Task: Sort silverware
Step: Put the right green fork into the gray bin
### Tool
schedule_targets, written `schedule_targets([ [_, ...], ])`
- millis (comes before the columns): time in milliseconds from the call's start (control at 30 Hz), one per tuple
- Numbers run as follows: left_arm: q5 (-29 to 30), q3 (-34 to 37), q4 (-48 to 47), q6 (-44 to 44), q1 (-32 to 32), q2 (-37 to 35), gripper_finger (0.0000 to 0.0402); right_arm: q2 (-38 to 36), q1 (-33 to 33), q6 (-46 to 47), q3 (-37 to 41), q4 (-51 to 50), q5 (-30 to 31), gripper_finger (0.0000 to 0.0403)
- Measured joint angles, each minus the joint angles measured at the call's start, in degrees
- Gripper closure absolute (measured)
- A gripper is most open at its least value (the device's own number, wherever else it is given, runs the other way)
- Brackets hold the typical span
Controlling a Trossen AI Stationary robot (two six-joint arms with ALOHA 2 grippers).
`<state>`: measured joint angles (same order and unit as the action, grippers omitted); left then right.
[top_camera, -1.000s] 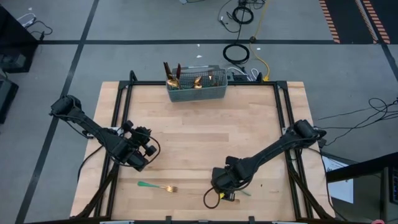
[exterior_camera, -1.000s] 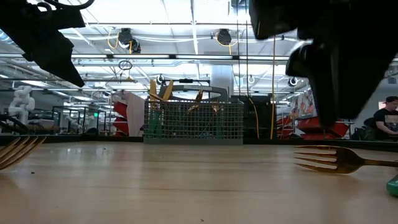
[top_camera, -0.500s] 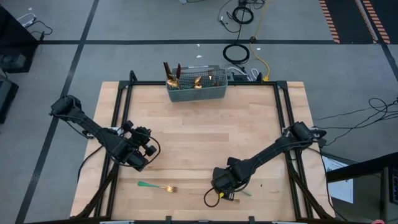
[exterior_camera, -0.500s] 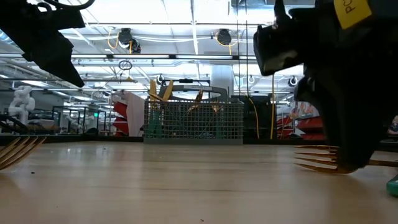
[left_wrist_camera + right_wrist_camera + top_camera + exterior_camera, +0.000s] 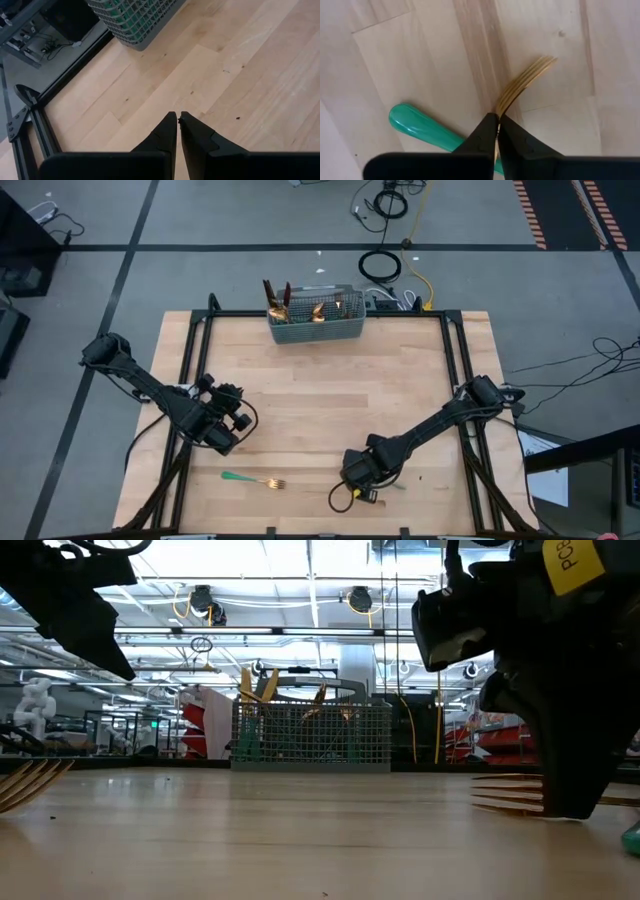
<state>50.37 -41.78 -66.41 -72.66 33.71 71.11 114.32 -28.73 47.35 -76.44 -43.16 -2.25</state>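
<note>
Right pincer (image 5: 497, 122) down at the table (image 5: 330, 400) near its front edge, fingers closed on the neck of a gold fork (image 5: 522, 83); tines stick out past the fingertips, lying on the wood. A teal handle (image 5: 420, 125) lies just beside the fingers; cannot tell whether it is this fork's.

Left pincer (image 5: 178, 120) hangs above bare wood on the left side, fingers nearly together, holding nothing.

A second fork (image 5: 253, 479) lies flat near the front edge, teal handle pointing left, well apart from both pincers.

Grey mesh caddy (image 5: 315, 320) stands at the far edge, several gold pieces upright inside.
</note>
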Motion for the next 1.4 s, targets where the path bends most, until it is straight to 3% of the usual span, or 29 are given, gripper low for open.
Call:
schedule_targets([
  [467, -0.7, 0.0, 0.0, 0.0, 0.0, 0.0, 0.0369, -7.5, 3.9, -1.3, 0.0, 0.8, 6.4, 0.0402],
  [733, -0.7, 0.0, 0.0, 0.0, 0.0, 0.0, 0.0369, -13.7, 13.3, -9.8, 0.0, 3.0, 19.4, 0.0403],
  [1000, -0.7, 0.0, 0.0, -0.3, 0.0, 0.0, 0.0369, -16.6, 25.3, -27.4, 0.0, 19.3, 29.3, 0.0403],
  [1200, -0.7, 0.0, 0.2, -0.4, 0.0, 0.0, 0.0369, -16.7, 34.4, -39.8, -0.1, 36.0, 30.2, 0.0403],
  [1400, -0.7, 0.0, 0.2, -0.4, 0.0, 0.0, 0.0369, -16.7, 42.6, -45.6, -0.1, 46.4, 32.3, 0.0403],
])
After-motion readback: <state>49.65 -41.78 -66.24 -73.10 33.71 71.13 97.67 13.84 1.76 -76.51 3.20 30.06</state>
